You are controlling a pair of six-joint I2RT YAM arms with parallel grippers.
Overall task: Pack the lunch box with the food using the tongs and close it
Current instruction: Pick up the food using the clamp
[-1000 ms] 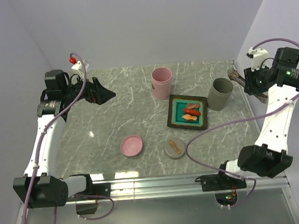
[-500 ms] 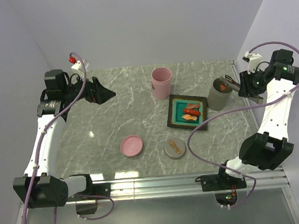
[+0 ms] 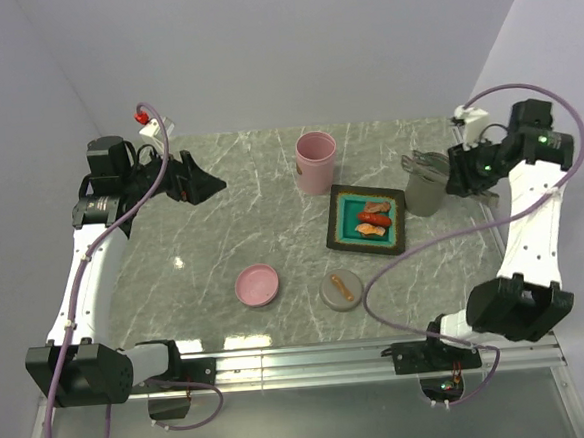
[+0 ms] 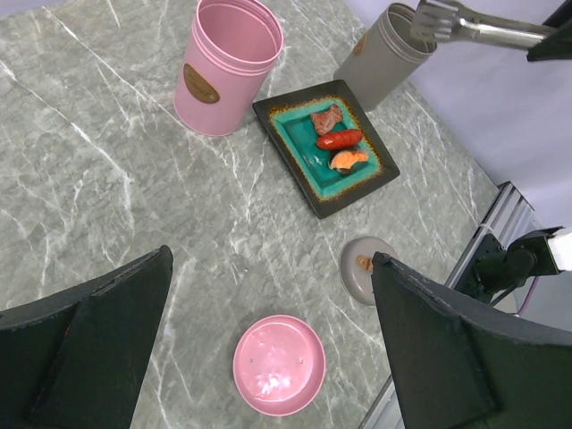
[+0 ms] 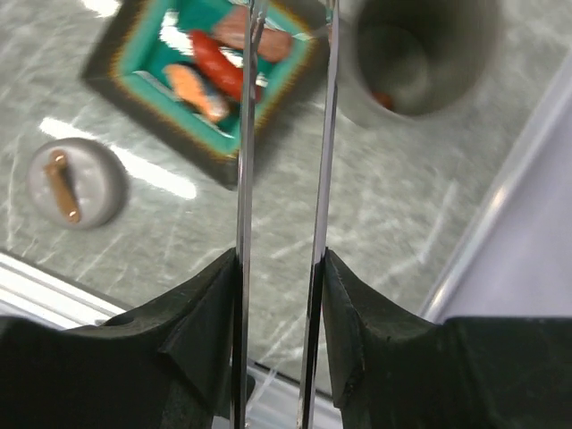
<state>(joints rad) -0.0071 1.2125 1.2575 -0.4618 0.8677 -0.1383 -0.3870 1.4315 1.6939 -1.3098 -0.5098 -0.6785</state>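
Marble table (image 3: 223, 234) with two arms. The left gripper (image 3: 197, 180) is shown with its fingers wide apart, clear of all objects. The right gripper (image 5: 280, 259) is clamped on the tongs (image 4: 478, 27), whose tips are held over the grey cup (image 3: 426, 188). Three food pieces (image 4: 340, 138) are seen on the black tray (image 4: 295, 165) beside the cup, and a red piece (image 5: 382, 96) lies inside the cup.

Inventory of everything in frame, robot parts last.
table: 1, grey marble
pink canister: 1, pink, far centre, open
grey canister: 1, grey, right of tray, red piece inside
tray: 1, black with teal inside, centre right
food: 3, brown, red, orange, on tray
pink lid: 1, pink, near centre
grey lid: 1, grey, right of pink lid
tongs: 1, silver, tips over grey canister
left gripper: open, empty, far left
right gripper: shut on tongs, far right
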